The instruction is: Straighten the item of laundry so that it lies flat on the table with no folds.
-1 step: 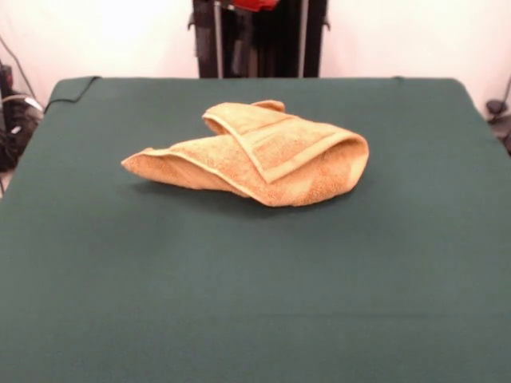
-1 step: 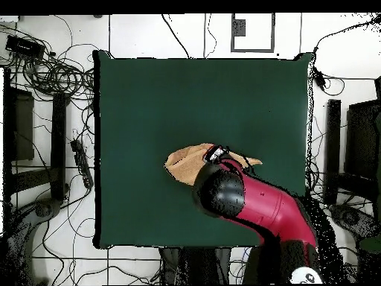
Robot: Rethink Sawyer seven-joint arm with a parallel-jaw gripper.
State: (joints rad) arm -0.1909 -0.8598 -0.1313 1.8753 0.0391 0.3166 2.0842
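Front view, L to R: towel (image 1: 255, 159) lies crumpled near centre of table (image 1: 255, 303), toward far half. L end tapers to a flat point; middle shows a border band folded diagonally over; R end bulges in a rounded fold. Overhead view: towel (image 2: 186, 160) partly hidden under arm (image 2: 253, 201). Gripper (image 2: 216, 154) sits above towel; released or clenched: cannot tell.
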